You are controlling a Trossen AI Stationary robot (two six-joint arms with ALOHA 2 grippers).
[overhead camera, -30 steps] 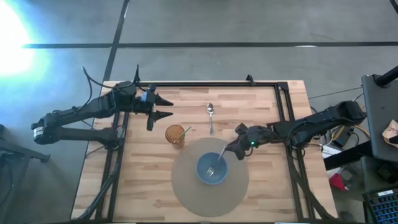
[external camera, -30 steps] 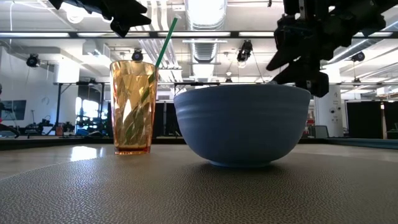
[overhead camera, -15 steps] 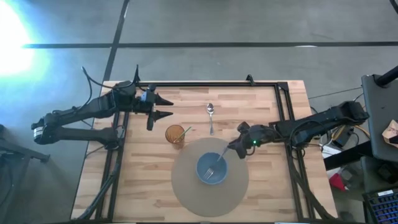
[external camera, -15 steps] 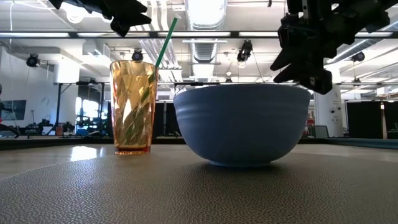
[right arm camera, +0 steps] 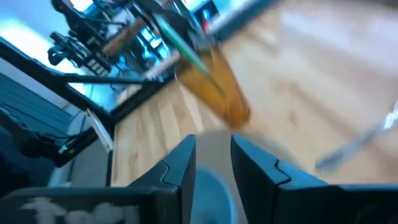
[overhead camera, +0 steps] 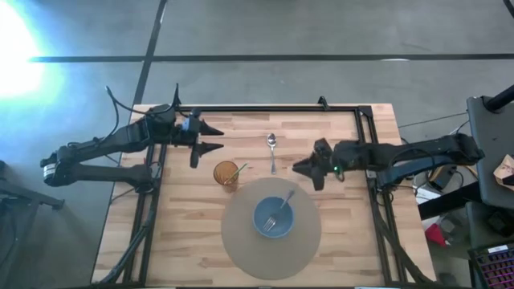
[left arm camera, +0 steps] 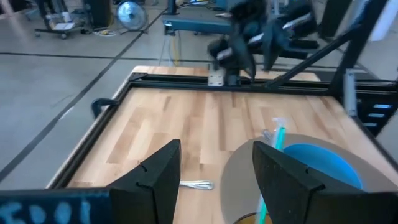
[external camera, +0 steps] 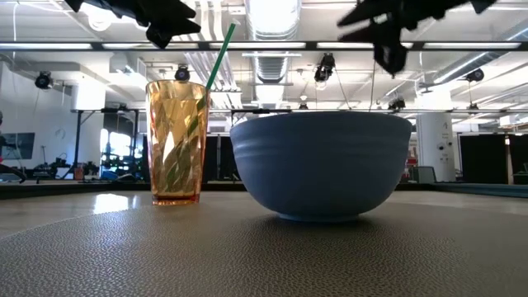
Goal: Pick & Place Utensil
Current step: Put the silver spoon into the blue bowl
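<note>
While your right gripper point(overhead camera: 301, 168) hovers empty, fingers apart, right of the spoon point(overhead camera: 272, 149) on the counter point(overhead camera: 337, 136), a fork point(overhead camera: 278, 210) lies in the blue bowl point(overhead camera: 274, 217). Left gripper point(overhead camera: 215, 137), fingers apart, waits. Swinging low risks toppling the cup point(overhead camera: 226, 173).

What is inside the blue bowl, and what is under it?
A fork lies inside the blue bowl, handle resting on the rim. Under the bowl is a round grey mat; the low view hides the bowl's inside.

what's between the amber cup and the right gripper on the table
The spoon lies on bare wood between the amber cup and the right gripper, seen in the high view.
</note>
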